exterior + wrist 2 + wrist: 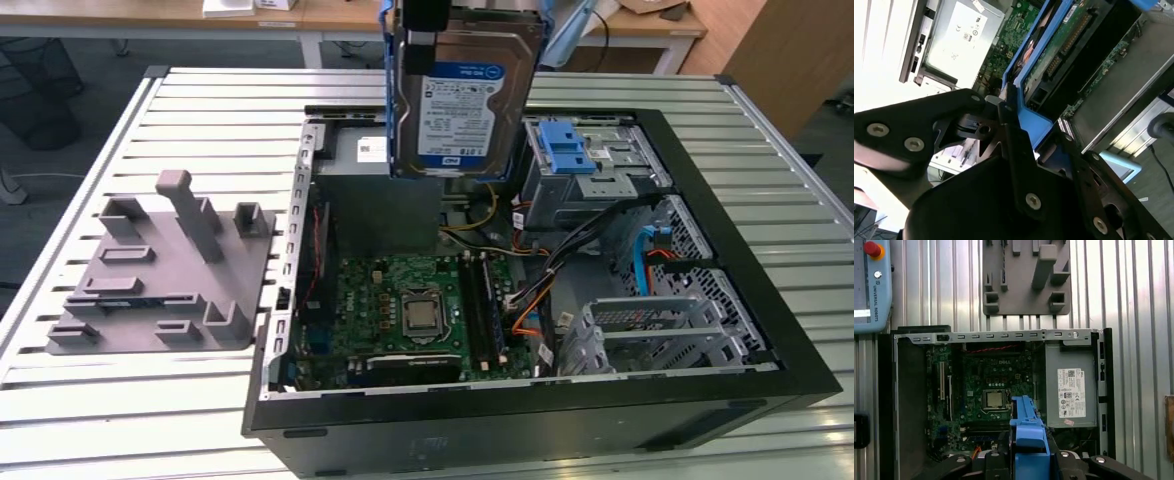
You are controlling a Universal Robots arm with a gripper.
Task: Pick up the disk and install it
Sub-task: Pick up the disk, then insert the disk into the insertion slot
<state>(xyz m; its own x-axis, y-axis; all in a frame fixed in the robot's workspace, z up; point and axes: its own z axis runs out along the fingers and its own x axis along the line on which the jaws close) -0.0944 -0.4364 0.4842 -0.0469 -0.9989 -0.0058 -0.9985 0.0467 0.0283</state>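
Gripper (pixel 1026 122) clenched on the blue end rail of the disk (pixel 467 100), which hangs on end, long axis vertical, above the open computer case (pixel 790 330), drive cages (pixel 627 150) lower, toward the exterior view's right.

Slatted metal table (pixel 200 110) bears computer case (pixel 534 425) — grey fixture (pixel 147 290).

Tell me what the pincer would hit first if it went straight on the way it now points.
Probably the motherboard beside the power supply box, inside the open computer case: the pincer, shut on the disk, hangs above them. Depth is unclear, so the box could come first.
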